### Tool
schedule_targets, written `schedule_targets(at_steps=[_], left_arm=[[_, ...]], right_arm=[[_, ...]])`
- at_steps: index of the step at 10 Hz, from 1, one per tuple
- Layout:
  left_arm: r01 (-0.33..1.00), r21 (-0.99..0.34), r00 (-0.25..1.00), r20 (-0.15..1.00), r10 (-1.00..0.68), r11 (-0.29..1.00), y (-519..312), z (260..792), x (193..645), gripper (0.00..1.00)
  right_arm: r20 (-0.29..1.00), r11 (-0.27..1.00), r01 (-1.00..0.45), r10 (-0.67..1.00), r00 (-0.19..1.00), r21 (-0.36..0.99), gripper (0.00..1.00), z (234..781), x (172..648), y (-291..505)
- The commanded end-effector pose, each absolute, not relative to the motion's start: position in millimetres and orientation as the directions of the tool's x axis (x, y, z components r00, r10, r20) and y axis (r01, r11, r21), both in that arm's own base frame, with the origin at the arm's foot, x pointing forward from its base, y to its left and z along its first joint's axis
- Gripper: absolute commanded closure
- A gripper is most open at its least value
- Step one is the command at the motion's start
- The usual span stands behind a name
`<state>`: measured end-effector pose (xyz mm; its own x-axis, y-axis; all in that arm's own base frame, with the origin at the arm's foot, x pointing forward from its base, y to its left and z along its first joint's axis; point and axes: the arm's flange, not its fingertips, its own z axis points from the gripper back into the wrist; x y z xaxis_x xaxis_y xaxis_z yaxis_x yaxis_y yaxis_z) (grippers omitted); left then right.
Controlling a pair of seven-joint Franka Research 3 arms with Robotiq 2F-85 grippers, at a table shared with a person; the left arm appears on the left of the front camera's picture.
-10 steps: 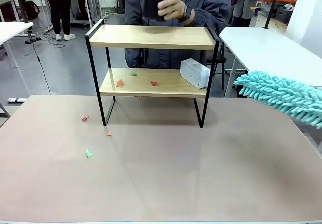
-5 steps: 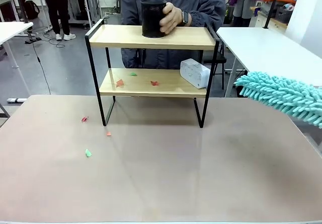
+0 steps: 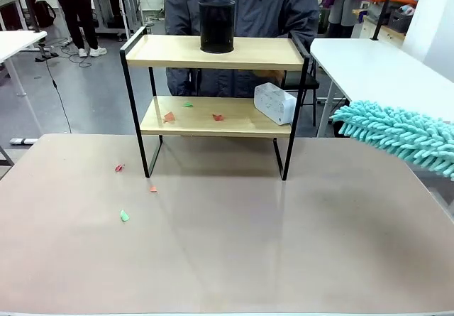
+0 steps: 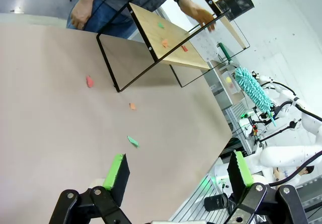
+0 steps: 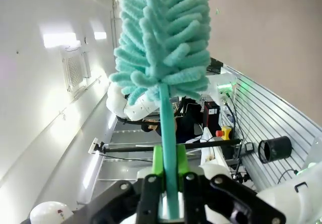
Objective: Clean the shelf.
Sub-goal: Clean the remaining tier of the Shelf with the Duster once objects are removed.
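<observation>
The shelf (image 3: 213, 55) stands at the far middle of the table, two wooden boards in a black frame; the left wrist view shows the shelf (image 4: 171, 43) tilted. A black mesh cup (image 3: 216, 25) sits on its top board. On the lower board lie a white box (image 3: 274, 103) and coloured paper scraps (image 3: 169, 116). A teal fluffy duster (image 3: 399, 135) juts in from the right edge, above the table. My right gripper (image 5: 170, 177) is shut on the duster handle (image 5: 167, 128). My left gripper (image 4: 176, 168) hangs open over the table's near left.
Several paper scraps (image 3: 124, 216) lie on the brown table (image 3: 227, 259) left of the shelf. A person in a grey jacket (image 3: 241, 3) stands behind the shelf, one hand (image 4: 200, 16) near its far end. A white table (image 3: 376, 67) stands at the right.
The person set the black mesh cup down on the top board and drew the hand away. The duster and both arms stayed still.
</observation>
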<state>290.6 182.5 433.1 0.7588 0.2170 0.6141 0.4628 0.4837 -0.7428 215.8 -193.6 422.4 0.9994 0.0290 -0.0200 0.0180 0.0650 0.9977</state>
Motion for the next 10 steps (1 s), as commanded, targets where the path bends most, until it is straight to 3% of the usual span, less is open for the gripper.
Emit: schedule_targets(at_steps=[1,10], left_arm=[[0.486,-0.736,0.740,0.633,0.227,0.471,179.6,431.9,289.9,0.00],[0.486,-0.736,0.740,0.633,0.227,0.471,179.6,431.9,289.9,0.00]], right_arm=[[0.008,0.056,-0.010,0.044,0.999,0.998,0.88,422.8,214.9,-196.7],[0.008,0.056,-0.010,0.044,0.999,0.998,0.88,422.8,214.9,-196.7]])
